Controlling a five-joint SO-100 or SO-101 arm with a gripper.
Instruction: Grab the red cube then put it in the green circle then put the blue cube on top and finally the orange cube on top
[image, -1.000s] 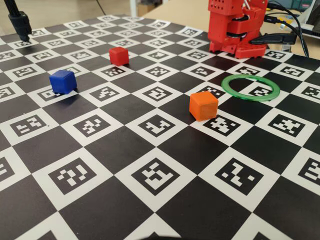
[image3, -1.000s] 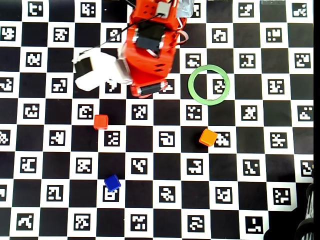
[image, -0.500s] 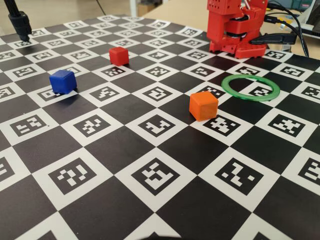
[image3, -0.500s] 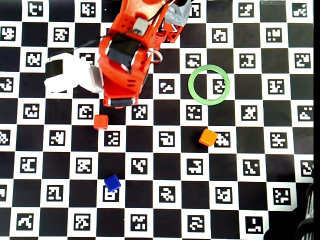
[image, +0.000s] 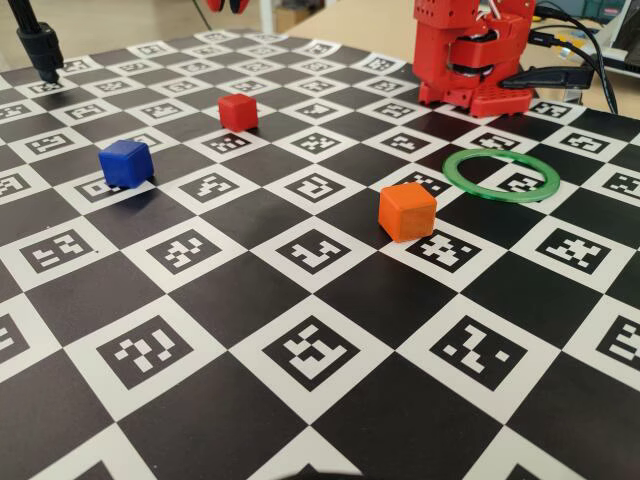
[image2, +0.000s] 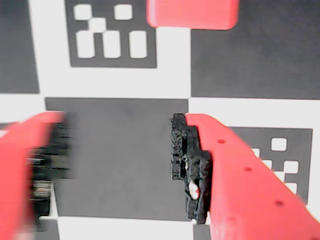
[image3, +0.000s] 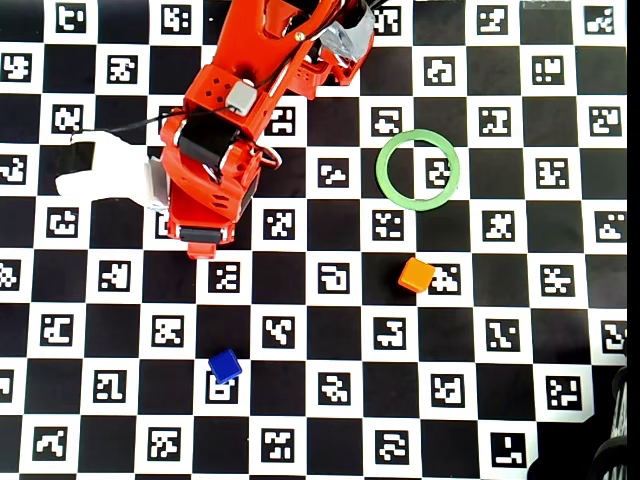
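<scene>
Wrist view gives me the gripper (image2: 122, 165) with fingers spread wide over a black square, nothing between them, and the red cube (image2: 192, 13) just ahead at the top edge. In my overhead view the arm (image3: 215, 150) hides that cube entirely. The fixed view shows it plainly, well apart from the blue cube (image: 126, 163), the orange cube (image: 407, 211) and the empty green circle (image: 501, 176).

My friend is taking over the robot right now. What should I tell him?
End effector: open, empty, above the board near the red cube.
Red cube, blue cube and orange cube: each alone on the checkered board.
Green circle: empty.
Done: nothing placed.
Left: grab red, put it in the circle, then stack blue, then orange.
</scene>
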